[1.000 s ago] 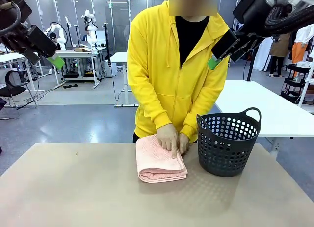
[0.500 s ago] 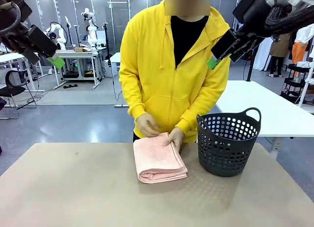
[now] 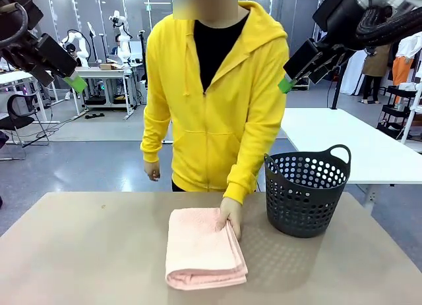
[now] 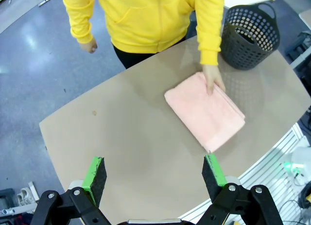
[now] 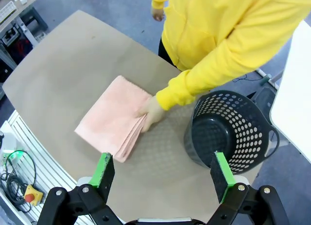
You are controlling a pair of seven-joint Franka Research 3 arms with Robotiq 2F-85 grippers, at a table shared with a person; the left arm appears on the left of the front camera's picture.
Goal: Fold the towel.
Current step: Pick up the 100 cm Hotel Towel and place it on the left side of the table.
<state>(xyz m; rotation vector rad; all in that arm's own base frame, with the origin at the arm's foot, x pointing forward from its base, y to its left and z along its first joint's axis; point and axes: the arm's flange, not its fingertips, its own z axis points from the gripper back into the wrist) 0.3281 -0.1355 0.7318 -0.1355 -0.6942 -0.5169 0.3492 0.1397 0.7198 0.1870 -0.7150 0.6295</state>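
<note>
The towel lies folded into a thick rectangle on the table, around the middle of its depth and just left of the black perforated basket, apart from it. The person in the yellow hoodie rests one hand flat on the towel's far right corner, likely to steady the layers (the stacked edges show along that side), while the other hand hangs free at the person's side. The left gripper is raised high above the table with its fingers spread wide and nothing between them; the right gripper hangs likewise, jaws wide and empty. Both seem parked clear so the person can work, and the folding looks essentially complete.
</note>
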